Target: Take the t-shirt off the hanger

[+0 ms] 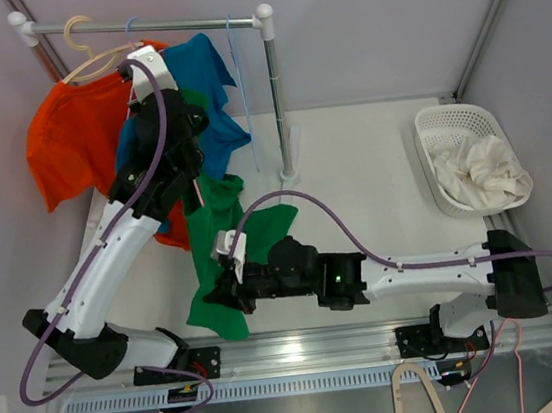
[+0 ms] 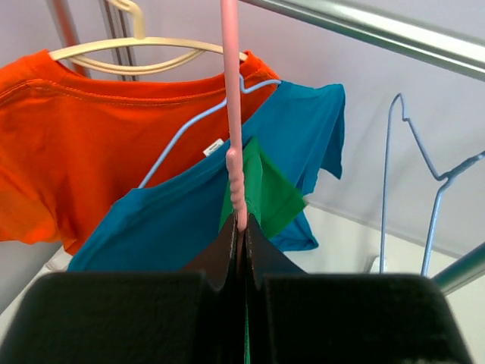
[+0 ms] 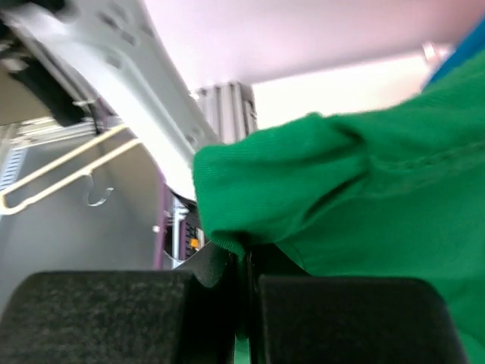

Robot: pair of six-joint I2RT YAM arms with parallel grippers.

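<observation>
The green t-shirt point(image 1: 215, 214) hangs from a pink hanger point(image 2: 233, 114), in front of the clothes rail point(image 1: 163, 23). My left gripper point(image 1: 183, 105) is raised by the rail and shut on the pink hanger's stem point(image 2: 241, 216). The green cloth point(image 2: 269, 189) shows just beyond the fingertips. My right gripper point(image 1: 221, 289) is well above the table, toward its front, and shut on the shirt's lower part. In the right wrist view the green fabric point(image 3: 364, 197) bunches over the closed gripper point(image 3: 246, 254).
An orange t-shirt point(image 1: 72, 141) on a cream hanger point(image 2: 144, 57) and a blue t-shirt point(image 1: 211, 83) on a light-blue hanger hang on the rail. An empty blue wire hanger point(image 2: 409, 152) hangs further right. The rack's upright point(image 1: 276, 96) stands mid-table. A white basket point(image 1: 447, 125) with white cloth sits right.
</observation>
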